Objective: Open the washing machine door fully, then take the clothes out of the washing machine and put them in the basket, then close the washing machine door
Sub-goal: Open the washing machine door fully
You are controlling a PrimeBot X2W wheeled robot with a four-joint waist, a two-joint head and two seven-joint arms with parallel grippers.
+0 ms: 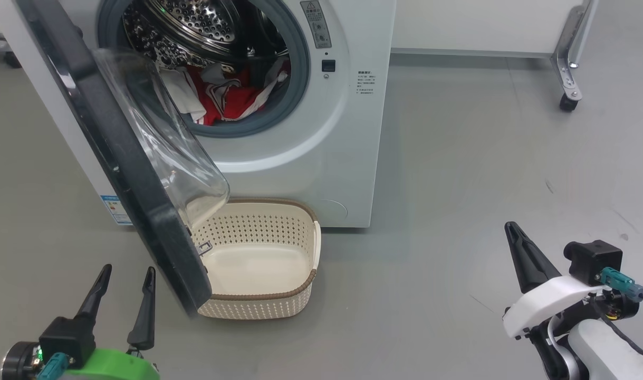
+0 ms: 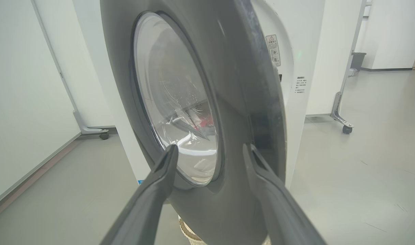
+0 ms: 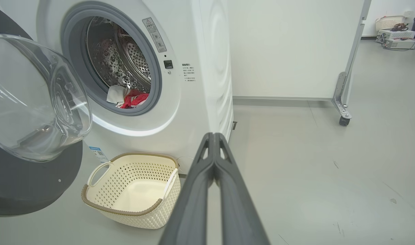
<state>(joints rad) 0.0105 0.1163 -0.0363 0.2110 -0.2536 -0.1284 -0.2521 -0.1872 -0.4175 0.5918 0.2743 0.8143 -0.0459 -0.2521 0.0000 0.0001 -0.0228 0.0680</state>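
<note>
Washing machine door is partly open, with its free edge just beside the basket on the floor in front of the washing machine. Red-and-white clothes lie in the drum. Left gripper faces the door's outer side, jaws wide apart and empty. Right gripper is pinched closed, empty, well apart to the right. Likely step: finish opening. Hook the black rim's free edge, follow the hinge arc, avoid the glass and basket.

Colours observed.
White box-shaped washing machine; red, white-striped fabric clothes; cream perforated plastic basket, brown rim.
</note>
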